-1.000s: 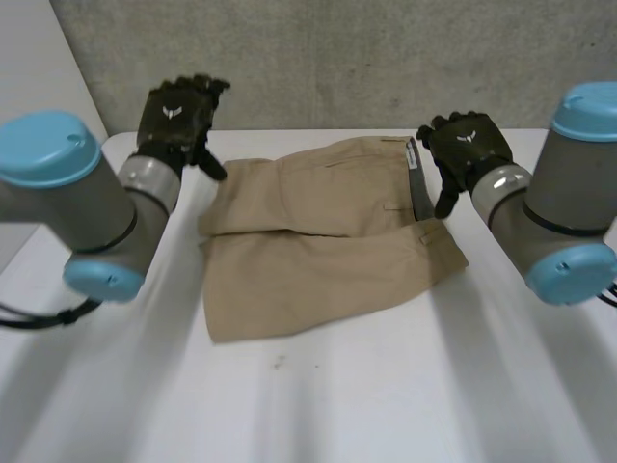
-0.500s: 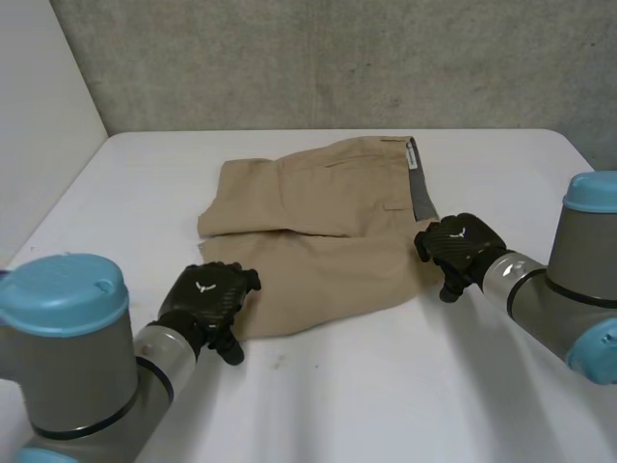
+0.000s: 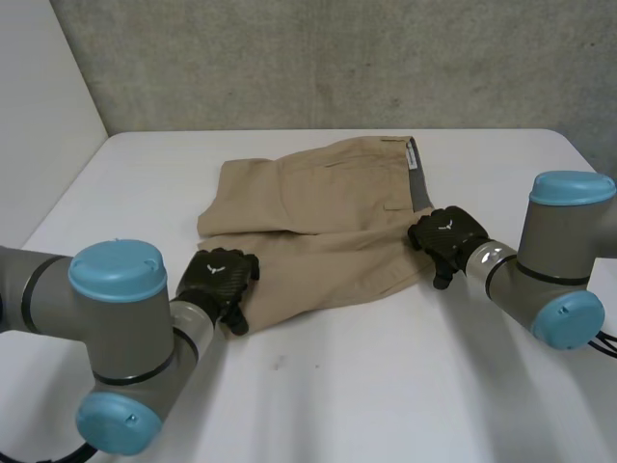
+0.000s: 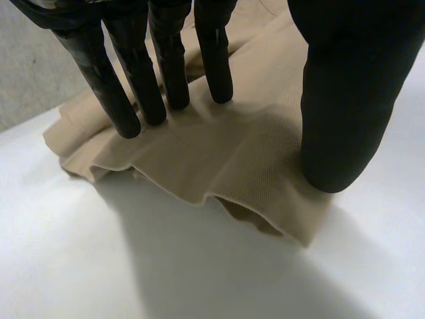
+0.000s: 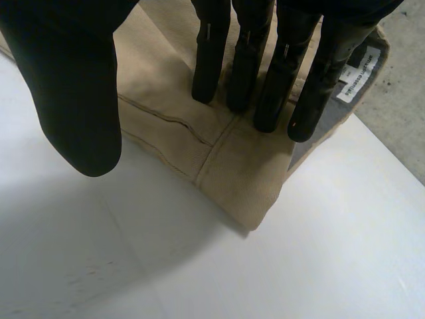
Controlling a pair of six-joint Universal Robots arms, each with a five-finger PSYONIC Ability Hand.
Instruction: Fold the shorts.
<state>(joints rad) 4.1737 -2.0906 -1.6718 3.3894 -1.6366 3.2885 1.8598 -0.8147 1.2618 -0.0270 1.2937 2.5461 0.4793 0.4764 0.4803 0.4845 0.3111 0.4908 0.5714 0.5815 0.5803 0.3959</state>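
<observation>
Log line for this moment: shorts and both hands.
shorts: flat on white table | left hand: open, on near leg-hem corner | right hand: open, on near waistband corner

Open surface (image 3: 386,405) runs wide along the near side of the shorts (image 3: 318,207) and past both flanks; left arm (image 3: 125,347) and right arm (image 3: 554,280) crowd the near corners, wall (image 3: 337,58) shuts the back.

Bright even light w/ soft shadow under shorts (image 4: 252,159).
</observation>
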